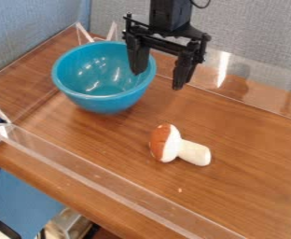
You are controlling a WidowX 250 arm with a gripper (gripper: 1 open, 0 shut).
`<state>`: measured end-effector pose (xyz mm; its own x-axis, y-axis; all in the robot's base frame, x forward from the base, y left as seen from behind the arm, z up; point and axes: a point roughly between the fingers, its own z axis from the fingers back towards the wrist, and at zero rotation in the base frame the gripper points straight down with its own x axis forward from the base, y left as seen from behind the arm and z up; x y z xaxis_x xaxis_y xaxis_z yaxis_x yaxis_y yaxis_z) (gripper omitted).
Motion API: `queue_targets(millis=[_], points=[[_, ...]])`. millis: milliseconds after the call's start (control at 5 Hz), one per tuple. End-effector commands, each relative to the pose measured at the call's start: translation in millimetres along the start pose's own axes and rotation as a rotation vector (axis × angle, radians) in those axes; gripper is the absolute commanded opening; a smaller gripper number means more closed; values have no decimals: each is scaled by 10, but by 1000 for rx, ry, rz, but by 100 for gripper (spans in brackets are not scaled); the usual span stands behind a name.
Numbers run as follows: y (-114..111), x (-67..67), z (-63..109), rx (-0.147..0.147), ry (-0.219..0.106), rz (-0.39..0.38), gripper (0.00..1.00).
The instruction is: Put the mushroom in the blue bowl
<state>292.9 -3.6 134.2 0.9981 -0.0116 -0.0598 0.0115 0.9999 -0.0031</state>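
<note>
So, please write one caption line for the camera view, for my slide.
Open claw above the table, blue bowl beside it, mushroom lying nearer.

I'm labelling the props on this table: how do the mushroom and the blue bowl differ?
The blue bowl is several times wider than the mushroom. The bowl is glossy turquoise all over; the mushroom has an orange-brown cap and a cream stem. The bowl stands upright, empty and open at the top; the mushroom lies on its side. Both rest on the wooden table, untouched by the claw.

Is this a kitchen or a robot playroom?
Probably a robot test bench, not a kitchen: a wooden table fenced by clear plastic walls, a black gripper hanging over it, and only a toy mushroom and blue bowl.
</note>
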Motion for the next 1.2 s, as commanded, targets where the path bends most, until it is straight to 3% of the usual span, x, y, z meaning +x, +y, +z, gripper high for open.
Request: queue_targets(millis=[0, 200, 600, 1000], points=[[-38, 26, -121, 5, 12, -129, 100], [-145, 27, -356, 11, 25, -308, 100], [-500, -4, -660, 25, 49, -573, 100], [-401, -32, -939, 18, 59, -720, 100]])
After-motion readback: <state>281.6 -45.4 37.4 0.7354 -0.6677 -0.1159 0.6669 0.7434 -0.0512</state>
